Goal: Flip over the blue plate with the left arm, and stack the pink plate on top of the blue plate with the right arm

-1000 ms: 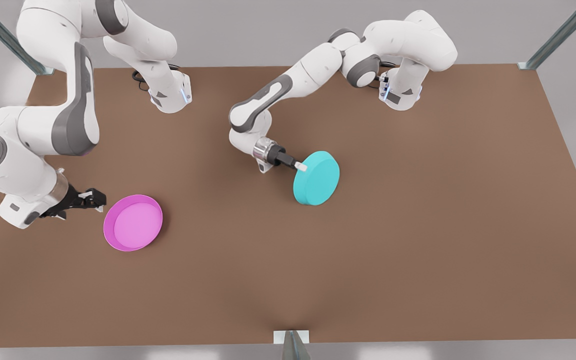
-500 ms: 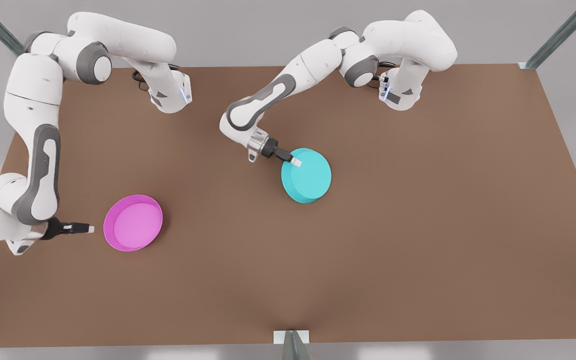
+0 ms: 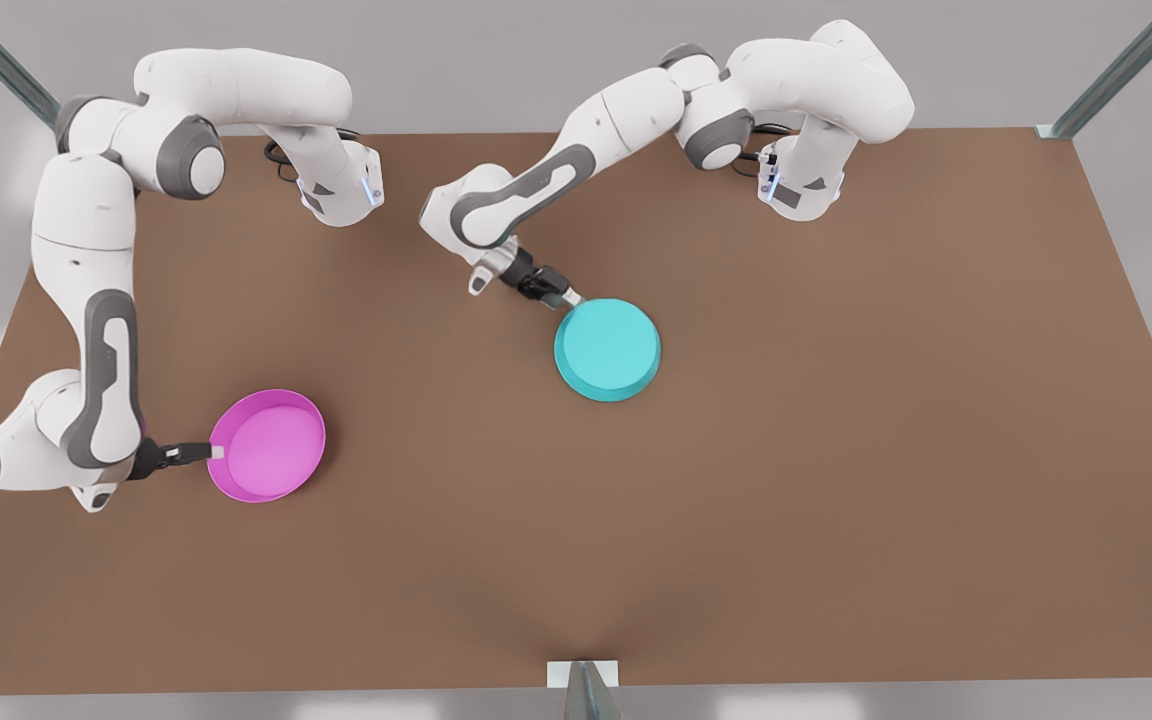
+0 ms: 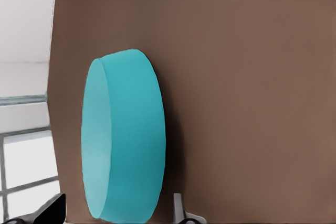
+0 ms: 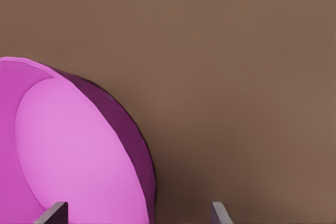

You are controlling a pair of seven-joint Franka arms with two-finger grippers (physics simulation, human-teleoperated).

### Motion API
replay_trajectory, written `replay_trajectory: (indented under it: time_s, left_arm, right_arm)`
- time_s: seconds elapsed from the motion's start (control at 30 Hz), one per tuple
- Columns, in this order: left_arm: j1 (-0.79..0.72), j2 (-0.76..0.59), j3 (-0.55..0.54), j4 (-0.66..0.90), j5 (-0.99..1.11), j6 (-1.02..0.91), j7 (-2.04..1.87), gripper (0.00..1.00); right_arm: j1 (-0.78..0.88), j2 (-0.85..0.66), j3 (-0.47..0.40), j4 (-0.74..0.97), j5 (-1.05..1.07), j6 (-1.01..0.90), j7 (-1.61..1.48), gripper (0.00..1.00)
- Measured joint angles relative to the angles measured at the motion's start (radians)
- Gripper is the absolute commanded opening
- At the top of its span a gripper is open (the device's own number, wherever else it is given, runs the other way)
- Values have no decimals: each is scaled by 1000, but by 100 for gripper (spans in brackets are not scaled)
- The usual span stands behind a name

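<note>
The blue plate lies flat on the brown table, base up, right of the middle in the front view. My left gripper sits at its far-left rim. In the left wrist view the blue plate shows edge-on between the left gripper's spread fingers, so it is open. The pink plate rests hollow side up at the front view's left. My right gripper is open at its left edge. In the right wrist view the pink plate's rim wall lies between the fingertips.
The brown table stretches wide between and in front of the two plates. The arms' bases stand at the far edge. Metal frame posts rise at the corners, and a small bracket sits at the near edge.
The blue plate has gone from tilted in the left gripper to lying flat, base up. The right arm has dropped low and slid rightward until its gripper reached the pink plate's rim.
</note>
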State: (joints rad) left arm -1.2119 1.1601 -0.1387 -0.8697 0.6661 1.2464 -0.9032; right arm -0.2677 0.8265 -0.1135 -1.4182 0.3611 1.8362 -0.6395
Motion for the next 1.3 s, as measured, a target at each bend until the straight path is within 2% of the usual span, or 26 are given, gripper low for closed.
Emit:
replay_trajectory:
  time_s: [0.03,0.1,0.17,0.23,0.27,0.3,0.33,0.37,0.4,0.47,0.5,0.53,0.57,0.6,0.67,0.7,1.1,1.2,1.3]
  left_arm:
    - [0,-7,-1,0,-15,1,-8,100]
    - [11,-65,1,17,-48,2,-20,100]
    - [154,-252,1,26,-108,22,-10,100]
    - [507,-439,2,25,-216,127,-17,100]
    - [813,-465,4,23,-306,206,55,100]
    - [1046,-462,10,13,-402,214,358,100]
    - [1142,-463,36,-5,-475,186,669,100]
    - [1155,-467,128,-19,-524,135,928,100]
    - [1152,-500,160,-20,-562,66,969,100]
    - [1149,-589,166,-22,-603,-55,970,100]
    - [1149,-681,168,-123,-616,-37,964,100]
    - [1149,-883,165,-413,-623,132,959,100]
    - [1151,-990,158,-590,-624,246,959,100]
    - [1147,-990,157,-612,-624,262,960,100]
    - [1149,-971,156,-611,-625,266,964,100]
    - [1149,-968,156,-609,-625,266,966,100]
    - [1147,-958,155,-607,-627,266,971,100]
    - [1146,-958,156,-607,-627,266,971,100]
    - [1146,-958,156,-607,-626,266,971,100]
  right_arm:
    - [1,-1,0,0,-1,10,-2,70]
    - [4,-1,0,-1,1,11,-2,63]
    - [8,-1,0,1,-1,12,-5,61]
    - [9,2,0,1,-1,18,-3,61]
    - [9,5,1,1,-2,24,-5,61]
    - [7,5,2,1,-2,24,-5,61]
    - [7,6,2,1,-2,24,-3,61]
    - [7,12,2,2,-2,24,-2,61]
    - [7,13,2,1,-1,24,1,61]
    - [10,13,3,2,-1,24,2,61]
    - [10,13,4,2,-1,25,6,61]
    - [10,13,6,2,-1,25,8,61]
    - [10,15,8,2,-1,25,12,61]
    - [10,20,8,7,0,25,13,61]
    - [10,20,8,7,-1,25,14,50]
    - [10,20,8,7,-1,25,12,48]
    - [9,39,8,7,1,48,1,49]
    - [10,39,8,7,2,48,4,43]
    - [10,37,8,8,2,46,4,42]
